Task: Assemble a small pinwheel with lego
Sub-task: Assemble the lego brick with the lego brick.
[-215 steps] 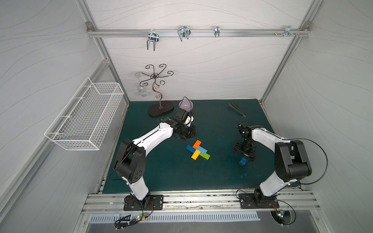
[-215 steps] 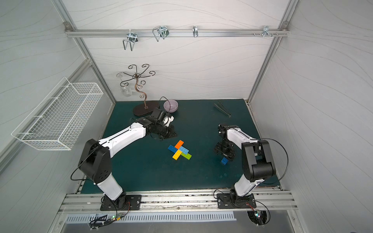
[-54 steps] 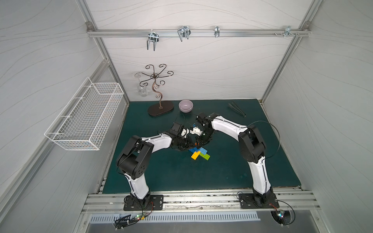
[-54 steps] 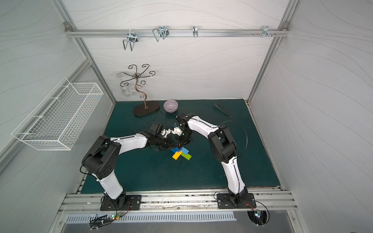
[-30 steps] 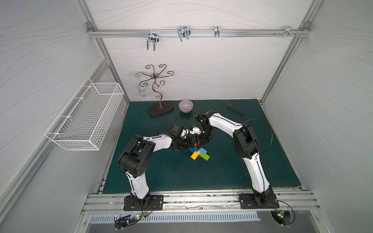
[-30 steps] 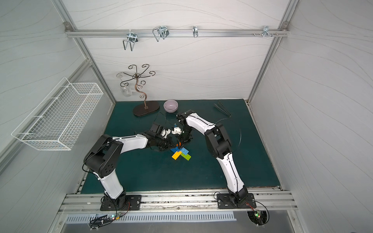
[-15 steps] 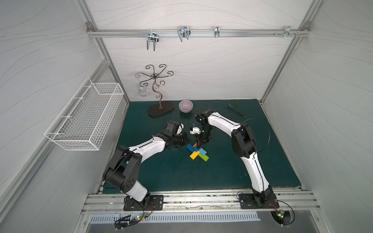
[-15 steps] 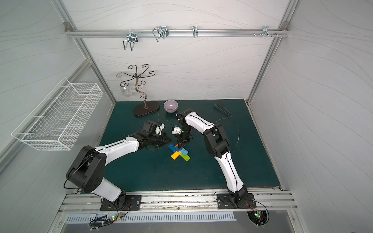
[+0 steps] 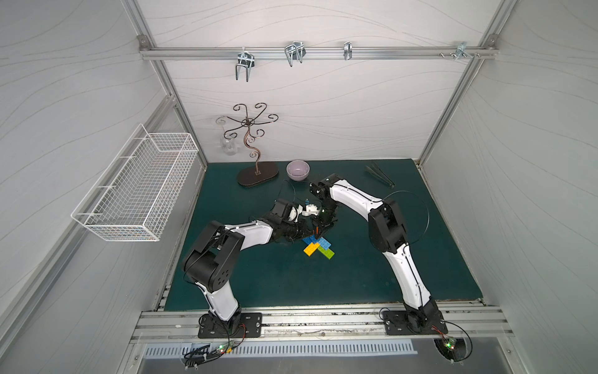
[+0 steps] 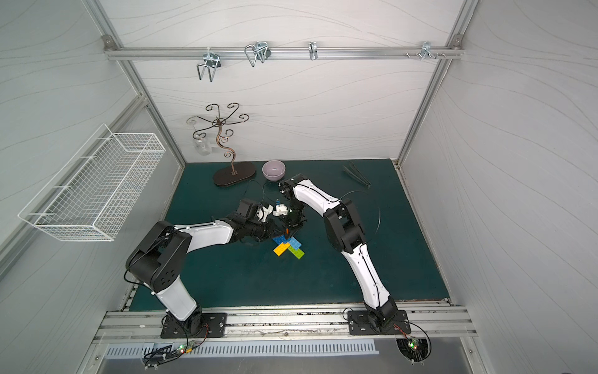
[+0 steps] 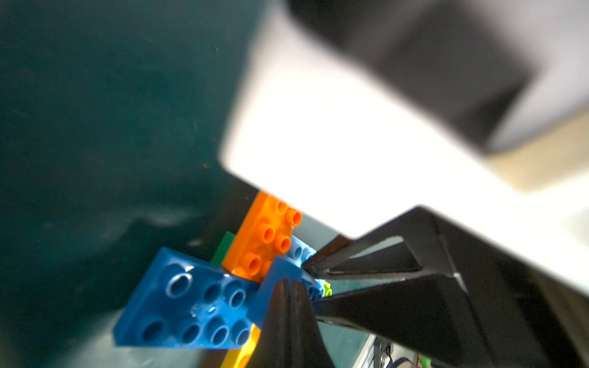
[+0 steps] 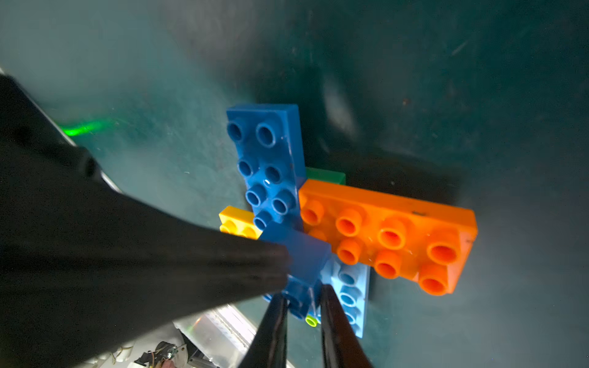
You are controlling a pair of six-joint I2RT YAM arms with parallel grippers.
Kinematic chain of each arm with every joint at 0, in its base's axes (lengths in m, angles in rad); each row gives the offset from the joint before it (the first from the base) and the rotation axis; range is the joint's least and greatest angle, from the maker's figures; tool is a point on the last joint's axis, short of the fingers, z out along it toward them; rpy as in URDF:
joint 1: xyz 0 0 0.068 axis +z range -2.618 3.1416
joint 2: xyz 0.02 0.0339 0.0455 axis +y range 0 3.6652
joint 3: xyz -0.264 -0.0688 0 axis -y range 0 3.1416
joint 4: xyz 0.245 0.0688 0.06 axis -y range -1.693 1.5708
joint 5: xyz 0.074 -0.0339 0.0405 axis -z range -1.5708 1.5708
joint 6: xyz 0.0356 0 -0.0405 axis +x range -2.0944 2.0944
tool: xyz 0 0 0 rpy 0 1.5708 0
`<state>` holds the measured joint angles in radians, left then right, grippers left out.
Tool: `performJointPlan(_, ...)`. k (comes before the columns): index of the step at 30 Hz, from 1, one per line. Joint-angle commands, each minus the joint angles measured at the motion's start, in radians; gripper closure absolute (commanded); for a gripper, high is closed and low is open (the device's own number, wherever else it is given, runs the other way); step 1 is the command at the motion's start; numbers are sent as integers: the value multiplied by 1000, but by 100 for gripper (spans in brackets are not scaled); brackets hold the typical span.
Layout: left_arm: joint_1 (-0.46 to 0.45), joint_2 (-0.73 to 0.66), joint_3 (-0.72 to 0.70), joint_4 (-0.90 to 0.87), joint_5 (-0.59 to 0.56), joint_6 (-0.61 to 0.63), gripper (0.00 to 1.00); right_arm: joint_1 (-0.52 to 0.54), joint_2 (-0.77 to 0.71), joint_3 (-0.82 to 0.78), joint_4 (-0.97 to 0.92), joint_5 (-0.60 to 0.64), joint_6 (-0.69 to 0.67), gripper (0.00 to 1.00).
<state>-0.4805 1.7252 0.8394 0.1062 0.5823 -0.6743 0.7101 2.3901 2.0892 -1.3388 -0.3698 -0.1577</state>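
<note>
You're now clamping square brick (image 12: 299, 255) in right gripper (image 12: 301, 294) over pinwheel (image 9: 312, 249) centre, mid-frame; seconds back it was lying off right; left gripper (image 11: 288, 285) closed, empty, bracing brick. Probably seating final piece.

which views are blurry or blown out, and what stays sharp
Left wrist view: the white housing is blown out and unfocused, while the dark blue brick is fairly sharp. Right wrist view: the orange brick is crisp, the small blue brick slightly soft, and the left pincer a dark smear. Both top views: evenly lit and sharp.
</note>
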Motion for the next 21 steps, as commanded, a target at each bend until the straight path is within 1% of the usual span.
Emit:
performJointPlan(1, -15, 18, -44, 71, 33, -3, 100, 46, 102, -1, 110, 62, -20, 77)
performJointPlan(3, -18, 36, -81, 70, 12, -13, 100, 44, 95, -33, 149, 61, -16, 75)
performJointPlan(6, -27, 42, -110, 43, -22, -2, 100, 36, 103, -48, 165, 55, -15, 84)
performJointPlan(7, -28, 40, -116, 38, -31, 2, 100, 37, 108, -46, 156, 57, -15, 85)
performJointPlan(8, -30, 40, -115, 30, -42, 9, 100, 36, 114, -47, 151, 61, -17, 84)
performJointPlan(10, -30, 48, -106, 19, -48, 15, 100, 35, 119, -72, 170, 55, -15, 76)
performJointPlan(13, -30, 60, -89, 9, -44, 14, 100, 39, 147, -61, 161, 62, -15, 74)
performJointPlan(15, -30, 45, -85, -27, -77, 19, 100, 43, 163, -27, 145, 73, -15, 74)
performJointPlan(18, -29, 41, -92, -54, -96, 24, 100, 48, 166, -1, 144, 52, -19, 77)
performJointPlan(21, -29, 50, -95, -48, -78, 18, 100, 45, 167, -13, 153, 21, -39, 83)
